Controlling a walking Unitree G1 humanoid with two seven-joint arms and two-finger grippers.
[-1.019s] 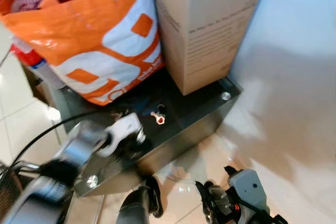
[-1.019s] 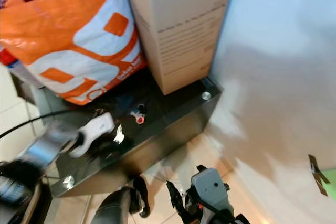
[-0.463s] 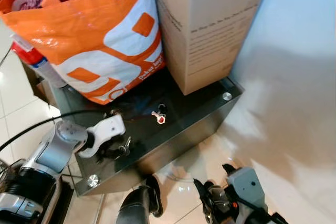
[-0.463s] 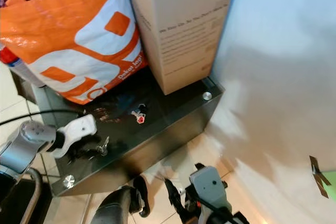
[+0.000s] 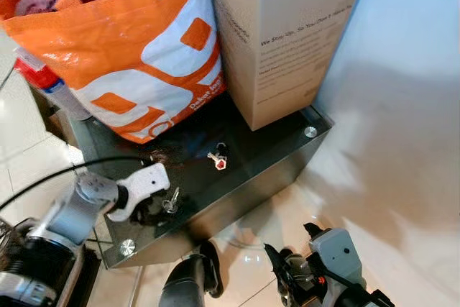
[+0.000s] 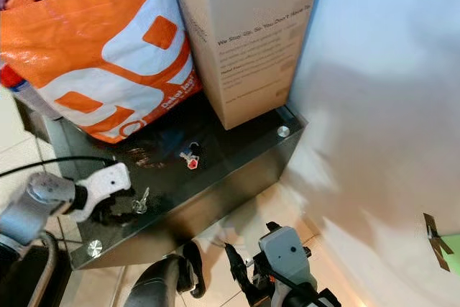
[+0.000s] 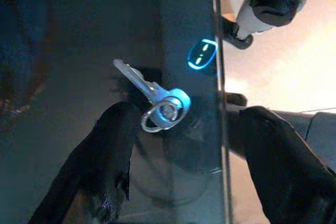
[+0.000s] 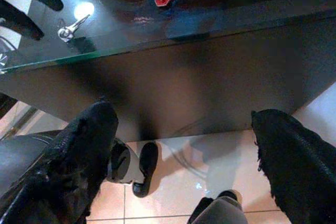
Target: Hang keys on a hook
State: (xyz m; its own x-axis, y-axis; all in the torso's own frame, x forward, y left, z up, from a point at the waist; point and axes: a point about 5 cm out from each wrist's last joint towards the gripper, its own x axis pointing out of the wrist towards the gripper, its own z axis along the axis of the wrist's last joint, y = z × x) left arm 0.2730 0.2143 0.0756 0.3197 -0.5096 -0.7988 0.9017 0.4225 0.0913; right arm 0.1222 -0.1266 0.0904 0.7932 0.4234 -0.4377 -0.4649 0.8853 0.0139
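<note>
Left wrist view, silver key [image 7: 152, 95] on ring, lying flat.

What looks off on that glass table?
Nothing spilled or broken. A silver key on a ring lies loose near the dark glass tabletop's front edge, between the open left gripper's fingers; a second red-tagged key lies mid-table.

The head views are bright and evenly lit, with a broad soft shadow across the pale wall [image 5: 402, 106] and white glare spots on the glossy floor tiles [image 5: 21, 156] and the dark glass tabletop [image 6: 215, 156]. The left wrist view is dim and bluish over the glass, overexposed to a warm blur toward the floor, and a bright ring of reflected light [image 7: 202, 54] glows on the glass. The black fingers [image 8: 79, 150] loom soft and out of focus in both wrist views.
</note>
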